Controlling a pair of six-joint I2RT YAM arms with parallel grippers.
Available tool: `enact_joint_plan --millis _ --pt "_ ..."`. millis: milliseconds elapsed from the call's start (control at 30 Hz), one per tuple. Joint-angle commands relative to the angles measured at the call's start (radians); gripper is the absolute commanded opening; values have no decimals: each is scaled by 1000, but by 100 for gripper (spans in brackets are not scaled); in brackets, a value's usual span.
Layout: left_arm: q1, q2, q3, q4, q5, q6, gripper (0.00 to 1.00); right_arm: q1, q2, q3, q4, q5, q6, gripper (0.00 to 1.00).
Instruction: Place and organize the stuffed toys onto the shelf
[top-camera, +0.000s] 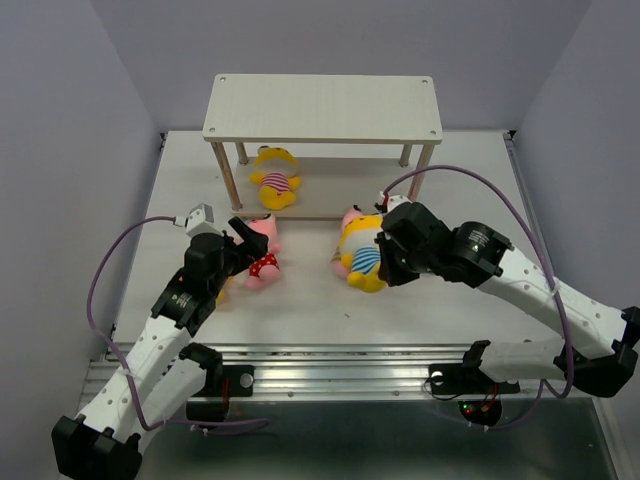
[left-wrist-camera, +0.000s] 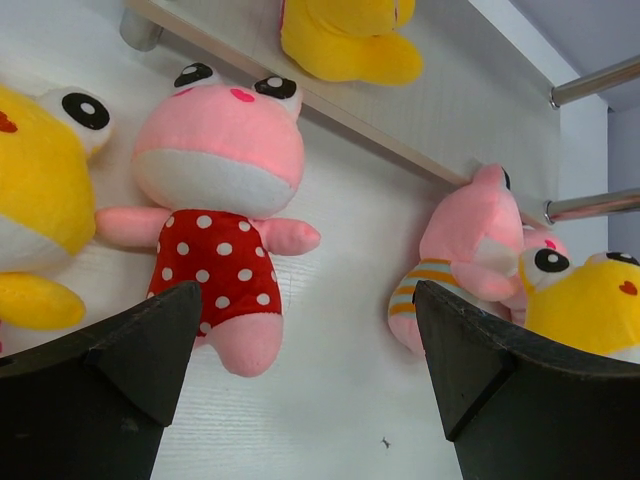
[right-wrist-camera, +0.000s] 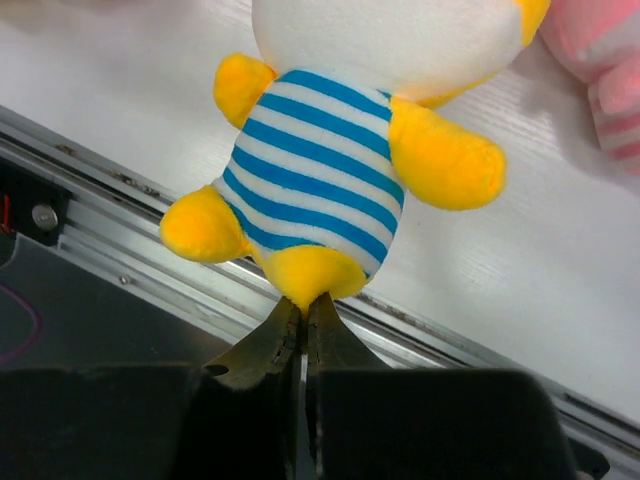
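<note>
Toys are mostly not on the shelf (top-camera: 322, 105) yet. Only one yellow toy (top-camera: 275, 178) lies on its low board. The top board is bare. The others I can see are down on the table (top-camera: 300, 320), except the one in the right gripper. There is a pink toy in red dots (top-camera: 262, 252) and a pink striped toy (top-camera: 352, 218) just beside the low board's edge. There is also a yellow toy in blue stripes (right-wrist-camera: 318, 170), and one more yellow one (left-wrist-camera: 35, 190) near the left arm. That makes five, and there is a sixth, another pink one behind the yellow toy in blue stripes.

The right gripper (right-wrist-camera: 303, 305) is pinched tight on the bottom foot of the yellow toy in blue stripes. That toy is off the table. The left gripper (left-wrist-camera: 308, 320) is spread wide and holds nothing. It hangs over the pink toy in red dots.

I'd say the job has hardly begun. One toy is up, and the others need placing and lining up.
</note>
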Motion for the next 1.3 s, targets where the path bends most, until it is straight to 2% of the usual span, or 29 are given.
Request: enact_joint_plan --millis 0,267,500,700,933,1167,1267 --pt "-6 -11 3 41 -8 6 99 5 2 34 229 44 -74 1" --pt "-6 -24 1 36 -16 1 99 5 81 -98 649 248 -49 1" --pt "-5 -33 -2 21 -23 -7 99 5 218 -106 808 390 23 1" --pt "-5 -44 -3 11 -32 -13 99 5 294 -109 959 483 22 1" --pt "-5 -54 -3 10 -35 -13 99 -116 426 -87 1010 266 26 1" --pt "-5 -64 -6 7 -40 -14 99 -205 472 -130 1143 59 -144 1" --pt "-5 -61 -6 8 -43 -14 99 -245 476 -141 1148 13 -149 1"
